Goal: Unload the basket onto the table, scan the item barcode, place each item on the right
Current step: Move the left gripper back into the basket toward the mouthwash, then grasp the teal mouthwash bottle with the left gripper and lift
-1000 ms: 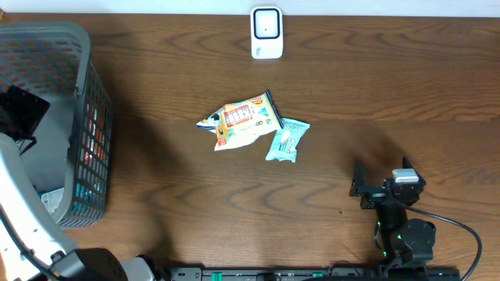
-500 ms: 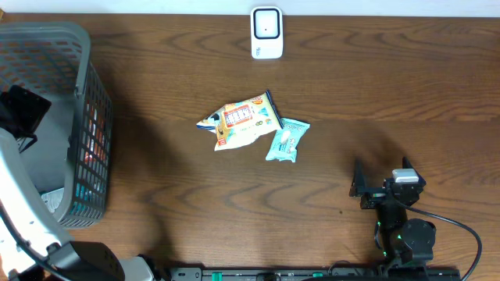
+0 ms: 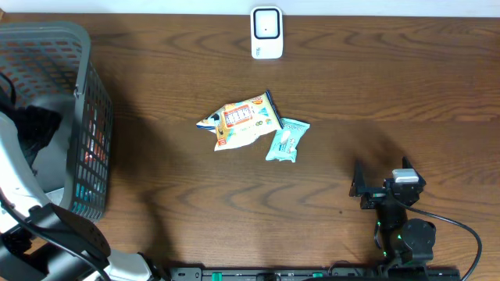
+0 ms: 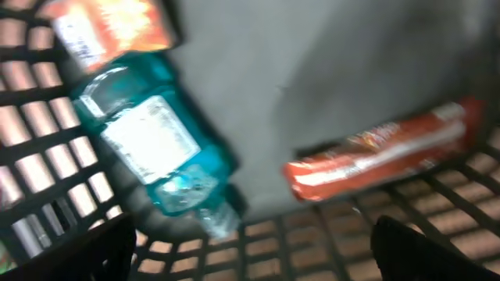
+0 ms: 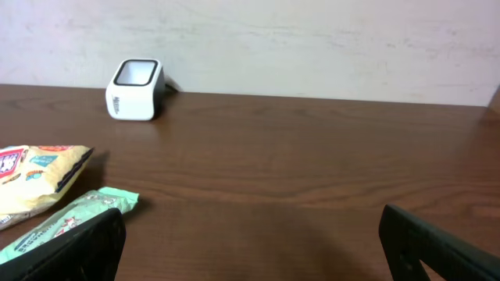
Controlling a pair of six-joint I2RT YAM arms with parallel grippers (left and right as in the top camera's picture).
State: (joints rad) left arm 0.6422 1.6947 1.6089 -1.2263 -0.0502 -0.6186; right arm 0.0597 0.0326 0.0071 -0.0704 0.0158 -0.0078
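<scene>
1 wooden table (image 3: 391, 86) holds everything. Grey basket (image 3: 55, 33) at its left end; left gripper (image 4: 254, 261) hangs in it, released, empty, above teal bottle (image 4: 156, 152) and orange-red packet (image 4: 383, 156). Right gripper (image 5: 254, 254) released, empty, front right. Mid-table, yellow snack bag (image 3: 242, 121) touches teal pouch (image 3: 286, 140). White scanner (image 3: 266, 33) at far edge.
</scene>
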